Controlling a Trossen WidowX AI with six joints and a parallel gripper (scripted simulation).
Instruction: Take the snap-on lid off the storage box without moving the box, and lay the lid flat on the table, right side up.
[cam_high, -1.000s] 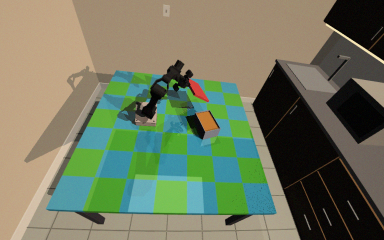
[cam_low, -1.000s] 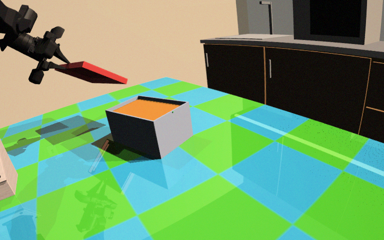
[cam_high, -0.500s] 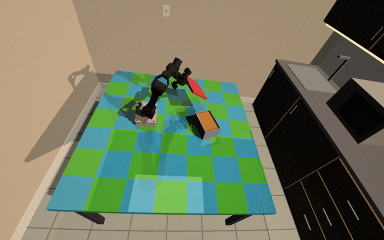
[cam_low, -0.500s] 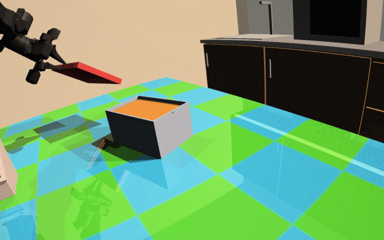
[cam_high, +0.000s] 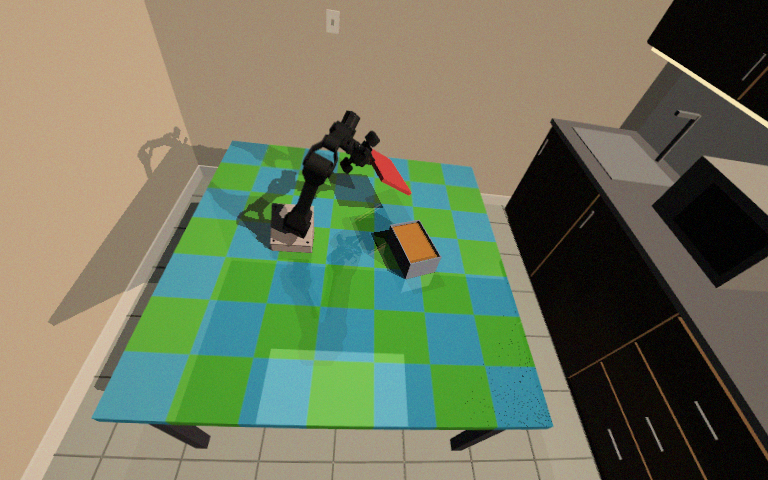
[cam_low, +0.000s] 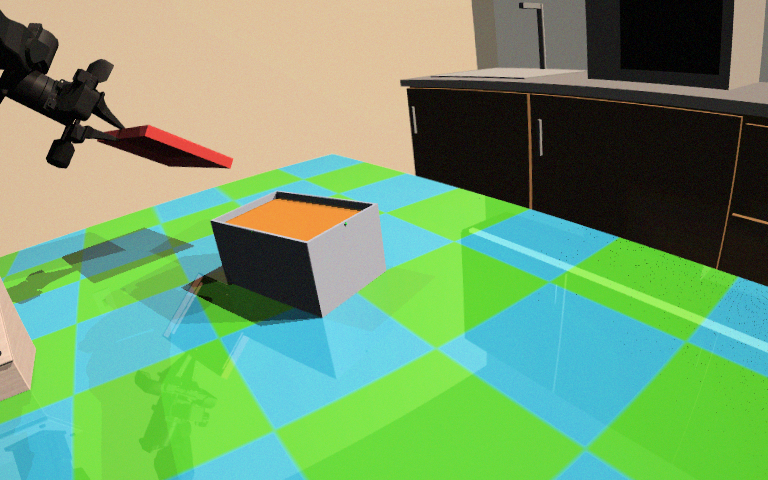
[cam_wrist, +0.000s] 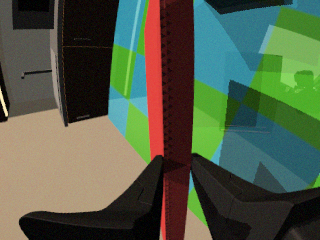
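Note:
The storage box (cam_high: 421, 267) (cam_low: 351, 257) stands upright and open on the checkered table, with an orange surface (cam_high: 415, 241) (cam_low: 291, 219) showing inside its rim. My gripper (cam_high: 368, 158) (cam_low: 120, 133) (cam_wrist: 176, 159) is shut on one edge of the red lid (cam_high: 390, 172) (cam_low: 189, 148) (cam_wrist: 155, 100). The lid is in the air, clear of the box, behind it and to its left in the top view. It is tilted, its far end lower than the gripped end. Its dark underside shows in the exterior view. The wrist view shows the lid edge-on between the fingertips.
The table (cam_high: 345, 390) (cam_low: 509, 390) has blue and green squares. The arm's base (cam_high: 291, 243) stands left of the box. A wall is behind the table's back edge. Dark cabinets (cam_high: 594, 237) (cam_low: 470, 135) stand on the right, beyond the table.

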